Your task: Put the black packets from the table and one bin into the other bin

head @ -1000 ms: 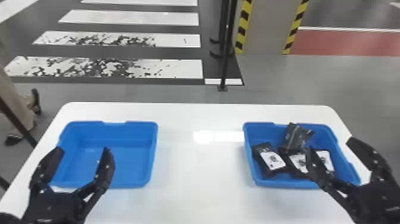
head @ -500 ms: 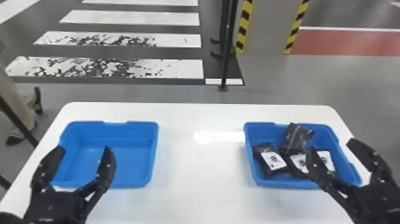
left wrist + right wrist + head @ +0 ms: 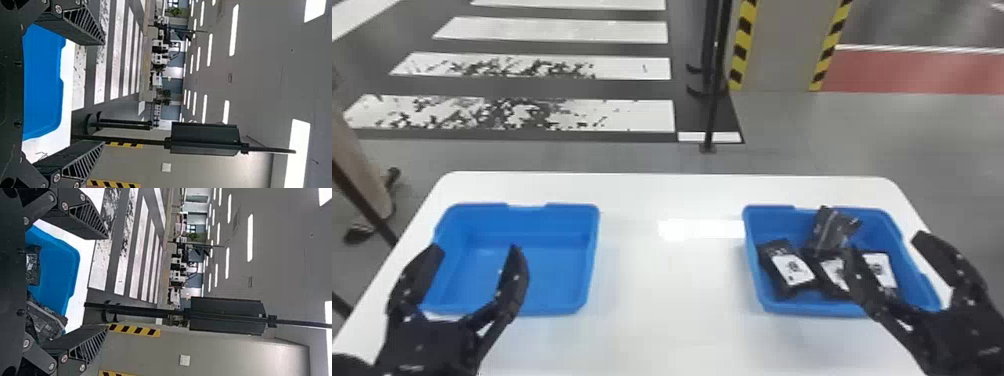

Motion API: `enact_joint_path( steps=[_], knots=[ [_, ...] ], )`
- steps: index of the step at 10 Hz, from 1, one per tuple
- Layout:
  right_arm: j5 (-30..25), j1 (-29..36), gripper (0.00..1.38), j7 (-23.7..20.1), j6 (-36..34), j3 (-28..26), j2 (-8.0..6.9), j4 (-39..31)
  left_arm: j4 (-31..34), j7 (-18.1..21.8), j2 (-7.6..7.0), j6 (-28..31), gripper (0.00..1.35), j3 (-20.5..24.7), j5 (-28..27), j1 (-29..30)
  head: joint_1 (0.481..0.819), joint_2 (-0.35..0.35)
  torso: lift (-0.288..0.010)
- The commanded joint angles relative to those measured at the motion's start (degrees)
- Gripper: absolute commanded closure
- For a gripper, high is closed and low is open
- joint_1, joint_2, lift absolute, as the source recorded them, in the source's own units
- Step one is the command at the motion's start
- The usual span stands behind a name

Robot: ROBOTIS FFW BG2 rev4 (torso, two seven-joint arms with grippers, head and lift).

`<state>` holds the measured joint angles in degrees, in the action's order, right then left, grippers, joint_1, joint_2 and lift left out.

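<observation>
Packets (image 3: 792,269) in bin (image 3: 756,280), right edge of worktop (image 3: 672,310).
Left gripper (image 3: 476,248), right gripper (image 3: 886,245): both released, likely so you can grasp packets.

The tabletop (image 3: 657,285) was glossy white, and the left bin (image 3: 527,225) and right bin (image 3: 772,220) were both bright blue. I saw black packets (image 3: 832,227), some with white labels (image 3: 793,269) marked in black. The left hand (image 3: 476,250) and right hand (image 3: 886,245) were black too. Beyond, the floor (image 3: 832,130) was grey, with white stripes (image 3: 557,29) across a darker patch, the nearer ones flecked black, and a dull red area (image 3: 917,72) edged in white. Slanting yellow-and-black bands ran down the grey pillar (image 3: 777,50).
</observation>
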<state>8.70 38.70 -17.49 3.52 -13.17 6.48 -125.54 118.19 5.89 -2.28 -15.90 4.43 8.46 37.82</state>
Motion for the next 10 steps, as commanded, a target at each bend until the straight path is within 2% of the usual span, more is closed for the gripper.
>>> enact_joint_path(
  steps=[1,10],
  knots=[
    [-0.02,-0.04,0.22,-0.09,0.0,0.03,0.03,0.03,0.0,0.0,0.0,0.0,0.14,-0.09,0.0,0.0,0.695,-0.033,-0.11],
    [1.24,-0.32,0.22,0.26,0.84,0.26,0.12,0.32,0.0,0.0,0.09,-0.14,0.13,0.14,0.69,0.0,0.695,-0.027,-0.11]
  ],
)
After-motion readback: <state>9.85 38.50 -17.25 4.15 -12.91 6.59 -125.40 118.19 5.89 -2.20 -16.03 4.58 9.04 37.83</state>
